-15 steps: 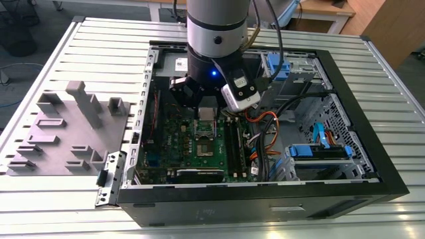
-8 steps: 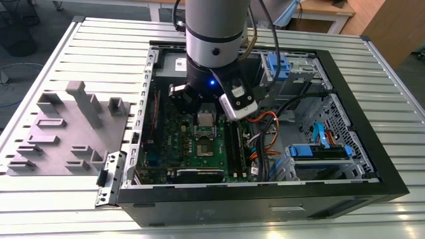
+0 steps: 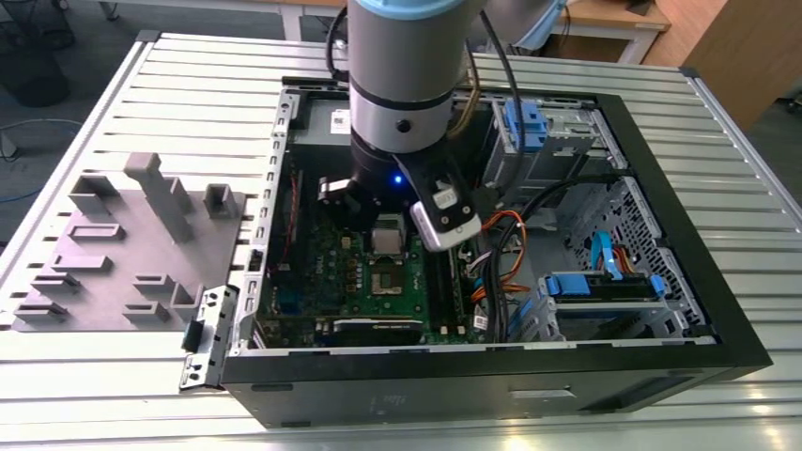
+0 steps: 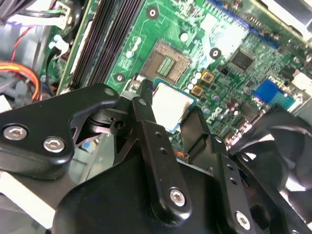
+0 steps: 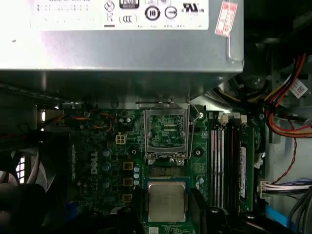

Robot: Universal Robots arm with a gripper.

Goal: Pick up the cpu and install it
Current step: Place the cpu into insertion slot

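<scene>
The cpu [image 4: 171,104], a small square chip with a silvery top and pale rim, is pinched at two opposite edges between my black fingers [image 4: 146,127]. My gripper [image 4: 171,108] is shut on it. In the first wrist view the cpu [image 5: 166,200] hangs just short of the open socket [image 5: 165,171], whose metal load frame [image 5: 166,132] is flipped up towards the power supply. In the second wrist view the bare socket [image 4: 165,61] lies a little beyond the chip. In the exterior view the arm [image 3: 398,103] reaches down into the open computer case [image 3: 501,381] over the green motherboard [image 3: 376,291].
A grey power supply with a white label [image 5: 122,39] stands past the socket. Black memory sticks [image 5: 229,161] run beside it, with orange and red cables [image 5: 287,97] further out. A black fan [image 4: 287,156] sits close to my fingers. A grey fixture plate [image 3: 126,244] lies outside the case.
</scene>
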